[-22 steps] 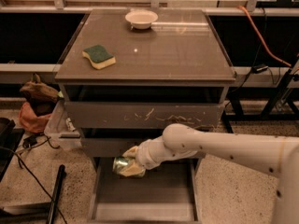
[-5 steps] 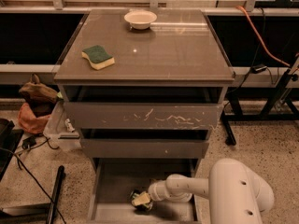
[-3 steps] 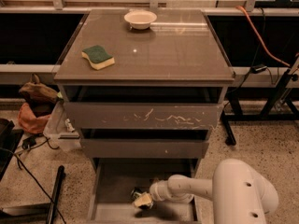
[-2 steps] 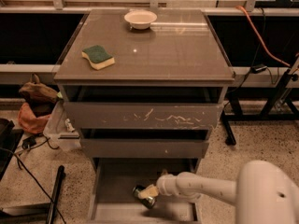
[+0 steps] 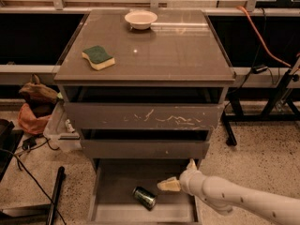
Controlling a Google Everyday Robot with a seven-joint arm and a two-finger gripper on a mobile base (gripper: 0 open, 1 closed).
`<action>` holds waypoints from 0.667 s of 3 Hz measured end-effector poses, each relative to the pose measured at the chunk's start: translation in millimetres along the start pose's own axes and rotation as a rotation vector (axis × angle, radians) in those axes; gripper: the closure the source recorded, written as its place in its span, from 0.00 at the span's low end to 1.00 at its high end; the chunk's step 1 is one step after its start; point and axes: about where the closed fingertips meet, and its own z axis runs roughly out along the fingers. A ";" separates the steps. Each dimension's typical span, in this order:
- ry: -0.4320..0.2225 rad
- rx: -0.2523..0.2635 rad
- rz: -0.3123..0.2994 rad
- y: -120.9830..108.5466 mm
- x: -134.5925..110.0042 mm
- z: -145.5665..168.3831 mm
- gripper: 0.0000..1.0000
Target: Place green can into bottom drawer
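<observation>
The small metallic green drink can (image 5: pixel 144 197) lies on its side on the flat floor of the pulled-out grey-brown bottom drawer (image 5: pixel 112 191), near the middle towards the front. The white arm's two-finger gripper (image 5: pixel 176 176) hangs over the drawer's right part, just right of the can and not touching it, its pale fingers (image 5: pixel 168 185) spread apart and empty. A green-and-yellow sponge (image 5: pixel 98 57) and a white bowl (image 5: pixel 140 18) sit on the desk (image 5: pixel 178 50) above

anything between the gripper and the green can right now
Nothing visible does. The green can lies on its side in the bottom drawer; the gripper hangs just right of it, jaws open, only bare drawer floor between them.
</observation>
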 end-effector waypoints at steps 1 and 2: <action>-0.045 0.149 0.011 -12.9 -29.4 -90.9 0.00; -0.088 0.262 -0.004 -1.3 -53.0 -180.2 0.00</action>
